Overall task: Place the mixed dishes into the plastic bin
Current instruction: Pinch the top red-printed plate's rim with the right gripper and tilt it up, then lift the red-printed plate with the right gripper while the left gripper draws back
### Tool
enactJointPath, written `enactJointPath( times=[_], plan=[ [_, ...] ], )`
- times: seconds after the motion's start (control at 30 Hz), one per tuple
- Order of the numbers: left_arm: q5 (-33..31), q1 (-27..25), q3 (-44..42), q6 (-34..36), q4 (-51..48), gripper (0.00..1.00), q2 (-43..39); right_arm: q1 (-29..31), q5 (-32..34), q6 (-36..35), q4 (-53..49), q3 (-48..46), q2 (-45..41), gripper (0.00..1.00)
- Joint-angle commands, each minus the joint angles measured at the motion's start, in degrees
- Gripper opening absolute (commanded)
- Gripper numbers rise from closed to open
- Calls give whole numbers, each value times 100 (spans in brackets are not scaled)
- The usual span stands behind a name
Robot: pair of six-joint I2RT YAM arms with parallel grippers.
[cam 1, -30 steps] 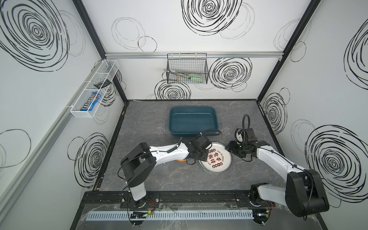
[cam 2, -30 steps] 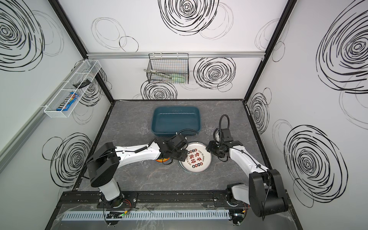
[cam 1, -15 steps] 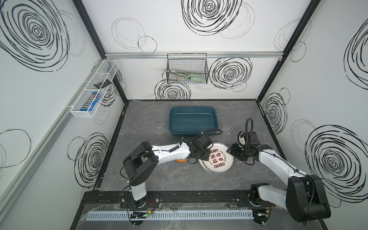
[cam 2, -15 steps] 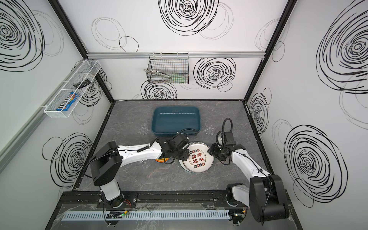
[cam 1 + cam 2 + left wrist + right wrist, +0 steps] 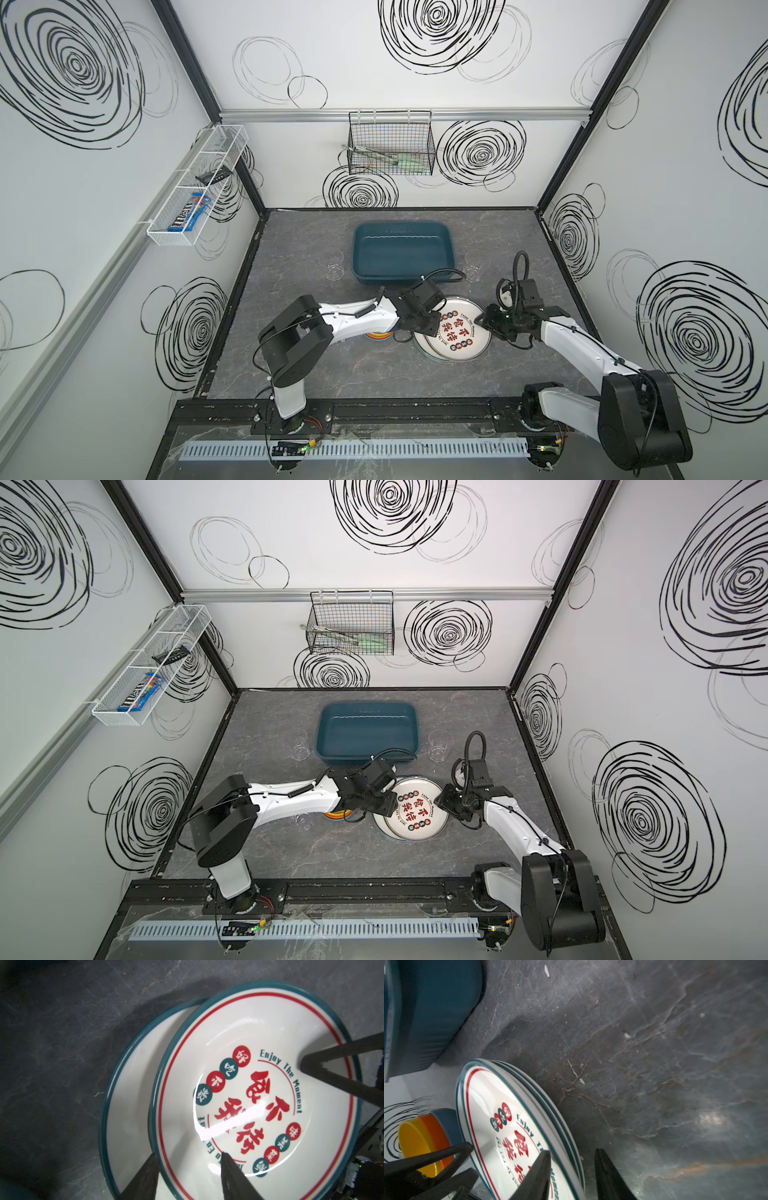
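Left pincer (image 5: 189, 1154): jaws apart, astride the rim of the top plate (image 5: 249, 1032), one finger under the rim, the other on the inner face. Right pincer (image 5: 573, 1151): jaws apart, astride the opposite rim of the same plate. A gap shows beside the outer finger, so no grasp.

Top plate: round, white, teal edge, thin red ring, red Chinese characters at centre, red and teal dots, "Enjoy The Moment" in teal. It sits off-centre on a lower plate (image 5: 128, 1105) with the same teal edge.

On the left pincer's wrist side: nested bowls (image 5: 415, 1142), yellow in orange in blue.

Beyond both pincers, away from the arm bases: plastic bin (image 5: 402, 253), dark teal, rounded corners. A clear tumbler (image 5: 335, 270) stands beside it beyond the left pincer, a second tumbler (image 5: 471, 272) beyond the right pincer.

Surface: dark grey marbled tabletop (image 5: 353, 374). Room: white walls (image 5: 436, 95) with black swirls. Black wire basket (image 5: 390, 145) on the back wall, white wire tray (image 5: 195, 187) on the left one.
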Motion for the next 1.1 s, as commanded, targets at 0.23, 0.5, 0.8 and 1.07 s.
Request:
enactJointPath(
  times=[0.23,0.5,0.8,1.07],
  plan=[
    [81,-17,148,95,48,52,11,-19,221,77,-288,85,-324,25],
    [69,71,19,23,118,55,-467,-21,290,58,-504,332,-598,9],
    [36,237,-175,-41,145,58,-1121,-18,199,16,-675,635,-842,2],
    [139,456,-495,-162,294,61,-1896,-10,-74,-105,-782,1043,-1112,0]
  ],
)
